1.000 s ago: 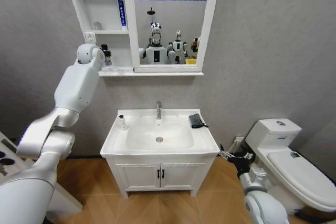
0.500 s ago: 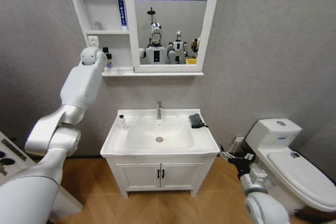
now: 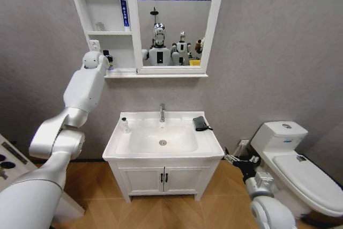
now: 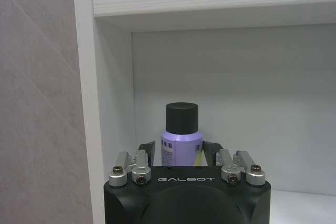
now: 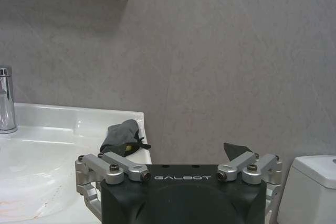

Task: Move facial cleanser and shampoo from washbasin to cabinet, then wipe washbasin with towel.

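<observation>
My left hand [image 4: 181, 156] has moved down a little at the cabinet [image 3: 80, 4]; its fingers are spread either side of the purple bottle [image 4: 181, 140] standing on the lower shelf, so that one looks delivered. The shelf above holds a blue tube [image 3: 123, 8]. A small bottle [image 3: 125, 125] waits on the washbasin [image 3: 206, 143] across from the towel [image 3: 200, 123]. My right hand [image 5: 181, 174] hangs low, fingers apart.

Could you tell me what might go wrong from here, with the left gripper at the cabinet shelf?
1. The left gripper has its fingers close on either side of the purple bottle on the cabinet shelf; pulling back crookedly could tip it.
2. The bottle stands near the shelf's side wall, so a nudge could knock it against that.
3. A small bottle sits at the washbasin edge and could be knocked off.
</observation>
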Available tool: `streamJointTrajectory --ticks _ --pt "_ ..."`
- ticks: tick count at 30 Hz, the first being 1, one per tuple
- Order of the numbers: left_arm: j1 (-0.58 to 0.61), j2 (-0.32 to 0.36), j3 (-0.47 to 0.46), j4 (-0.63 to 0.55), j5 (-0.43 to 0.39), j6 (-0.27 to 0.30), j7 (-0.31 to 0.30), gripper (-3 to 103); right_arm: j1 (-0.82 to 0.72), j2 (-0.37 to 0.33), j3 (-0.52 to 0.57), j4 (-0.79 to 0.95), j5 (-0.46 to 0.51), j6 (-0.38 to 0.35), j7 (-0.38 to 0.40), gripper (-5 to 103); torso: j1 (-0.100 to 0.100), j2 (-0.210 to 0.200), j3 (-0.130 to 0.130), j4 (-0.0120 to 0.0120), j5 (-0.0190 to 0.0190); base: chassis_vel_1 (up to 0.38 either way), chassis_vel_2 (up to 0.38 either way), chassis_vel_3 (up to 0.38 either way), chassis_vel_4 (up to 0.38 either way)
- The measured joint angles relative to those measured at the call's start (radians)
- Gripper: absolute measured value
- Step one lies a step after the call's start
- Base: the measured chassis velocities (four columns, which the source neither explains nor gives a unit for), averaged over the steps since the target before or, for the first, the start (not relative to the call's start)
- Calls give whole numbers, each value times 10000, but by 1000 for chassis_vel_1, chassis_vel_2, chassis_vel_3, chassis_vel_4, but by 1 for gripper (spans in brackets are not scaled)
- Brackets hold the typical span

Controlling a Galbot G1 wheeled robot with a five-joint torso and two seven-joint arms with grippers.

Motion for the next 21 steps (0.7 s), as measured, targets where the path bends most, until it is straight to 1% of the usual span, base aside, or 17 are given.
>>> streamJointTrajectory --ticks 1,3,4,7,8,10,11,12,13,14,15,18,19,20,21 --pt "0 0 0 0 0 0 0 50 0 0 0 0 0 0 0 100 0 0 0 0 0 0 0 0 0" --pt "17 -42 1 16 19 -185 54 61 -2 1 -11 -4 0 -3 -13 100 0 -1 0 -2 0 0 0 0 0" --pt "17 -42 1 16 19 -185 54 61 -2 1 -11 -4 0 -3 -13 100 0 -1 0 -2 0 0 0 0 0" --pt "9 -56 7 8 1 -192 65 77 -41 23 -15 -5 -13 -3 -21 100 0 -1 0 -1 0 0 0 0 0" --pt "9 -56 7 8 1 -192 65 77 -41 23 -15 -5 -13 -3 -21 100 0 -1 0 -1 0 0 0 0 0" --pt "6 -15 14 -88 -28 -194 71 88 -93 27 -7 14 -17 -1 -26 100 0 -1 1 -2 0 0 0 0 0" --pt "6 -15 14 -88 -28 -194 71 88 -93 27 -7 14 -17 -1 -26 100 0 -1 1 -2 0 0 0 0 0" --pt "43 63 19 -282 -106 -175 10 93 -113 27 3 33 -18 1 -27 100 0 0 0 -4 0 0 0 0 0" --pt "154 216 45 -659 -310 -70 -174 97 -121 24 23 50 -16 7 -28 100 0 -1 0 -4 2 0 0 0 0" --pt "328 449 93 -1239 -648 139 -433 99 -131 21 46 65 -10 10 -27 100 1 -1 0 -4 0 0 0 0 0" --pt "328 449 93 -1239 -648 139 -433 99 -131 21 46 65 -10 10 -27 100 1 -1 0 -4 0 0 0 0 0" --pt "990 1241 186 -3225 -1664 668 -1092 100 -137 18 60 97 2 11 -25 100 0 -1 -1 1 0 0 0 0 0" --pt "990 1241 186 -3225 -1664 668 -1092 100 -137 18 60 97 2 11 -25 100 0 -1 -1 1 0 0 0 0 0" --pt "1218 1499 189 -3842 -1921 759 -1303 100 -134 14 50 97 2 10 -24 100 0 0 -1 3 -2 0 0 0 0" --pt "1541 1859 185 -4715 -2282 872 -1552 100 -95 10 7 80 -6 6 -24 100 -1 0 -1 2 -4 0 0 0 0"
